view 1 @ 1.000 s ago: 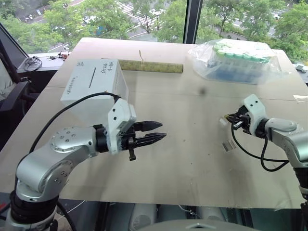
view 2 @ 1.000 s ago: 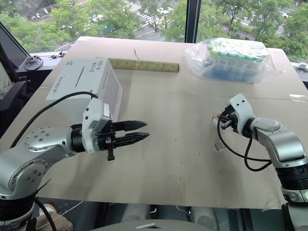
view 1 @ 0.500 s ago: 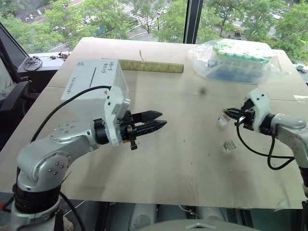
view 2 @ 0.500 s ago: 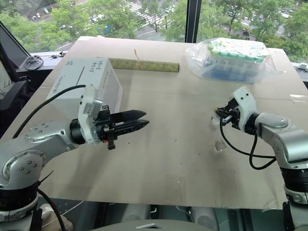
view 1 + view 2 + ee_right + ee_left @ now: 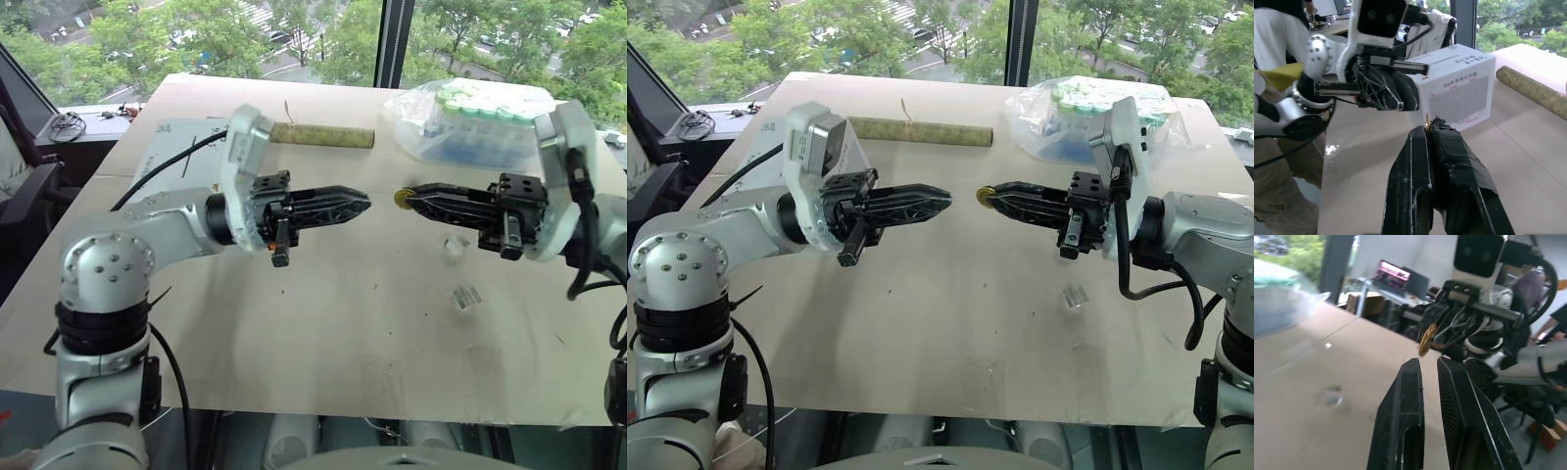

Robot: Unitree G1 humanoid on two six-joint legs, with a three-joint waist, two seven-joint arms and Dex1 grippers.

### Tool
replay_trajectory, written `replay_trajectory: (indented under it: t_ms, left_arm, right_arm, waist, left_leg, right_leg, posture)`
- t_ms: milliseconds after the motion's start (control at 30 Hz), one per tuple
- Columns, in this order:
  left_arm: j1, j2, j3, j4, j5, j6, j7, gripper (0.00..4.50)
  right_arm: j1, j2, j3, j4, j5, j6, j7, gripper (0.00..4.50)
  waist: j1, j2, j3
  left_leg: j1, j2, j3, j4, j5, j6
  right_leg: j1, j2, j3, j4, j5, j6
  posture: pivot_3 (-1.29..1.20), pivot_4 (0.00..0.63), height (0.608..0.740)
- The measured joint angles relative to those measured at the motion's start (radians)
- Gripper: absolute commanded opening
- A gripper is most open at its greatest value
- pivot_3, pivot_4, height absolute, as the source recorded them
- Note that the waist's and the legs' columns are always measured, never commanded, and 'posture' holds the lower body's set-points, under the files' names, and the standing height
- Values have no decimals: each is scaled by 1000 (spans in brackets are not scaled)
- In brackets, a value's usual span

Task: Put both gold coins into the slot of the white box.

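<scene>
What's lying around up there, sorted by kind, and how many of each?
Gold coin, pinched in the right gripper: 1
White box: 1
Clear bag of green-capped tubes: 1
Greenish-brown roll: 1
Small clear plastic pieces: 2
Total: 6
</scene>
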Motion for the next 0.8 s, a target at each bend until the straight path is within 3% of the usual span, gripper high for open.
replay_trajectory:
  t_ms: [333, 800]
  left_arm:
    - [-48, -2, -51, 38, 50, -1, -103, 509]
    - [-70, -20, -60, 43, 102, -3, -172, 509]
  right_arm:
    - [0, -67, 34, -27, 135, -61, -79, 0]
    - [0, -116, 88, -38, 159, -132, -95, 0]
  waist:
    - [-1, 0, 0]
    - [0, 0, 0]
  left_leg:
    - [0, 0, 0, 0, 0, 0]
    - [0, 0, 0, 0, 0, 0]
  right_leg:
    - [0, 0, 0, 0, 0, 0]
    - [0, 0, 0, 0, 0, 0]
  posture:
    - [0, 150, 740]
    - [0, 150, 740]
